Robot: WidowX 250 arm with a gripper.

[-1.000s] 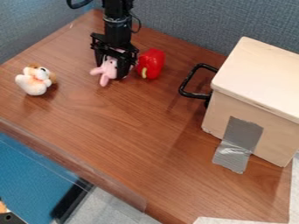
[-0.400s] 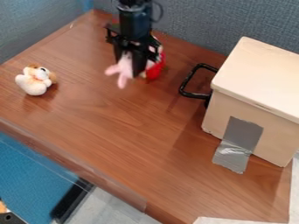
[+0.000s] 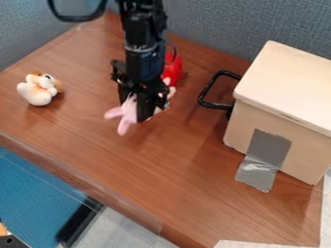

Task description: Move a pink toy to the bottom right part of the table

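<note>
My gripper hangs over the upper left-centre of the wooden table, shut on the pink toy. The toy's pink limbs stick out below and to the left of the fingers, and a small part of it shows at their right side. The fingers hide its middle. Whether the toy touches the tabletop, I cannot tell.
Behind the gripper, slightly right, is a red object, partly hidden by the arm. A white and brown plush sits at the left. On the right stands a wooden box with a black handle and grey tape.
The gripper first moved right, then toward the table's front edge and slightly back left, carrying the pink toy. The red object and the plush stayed where they were.
</note>
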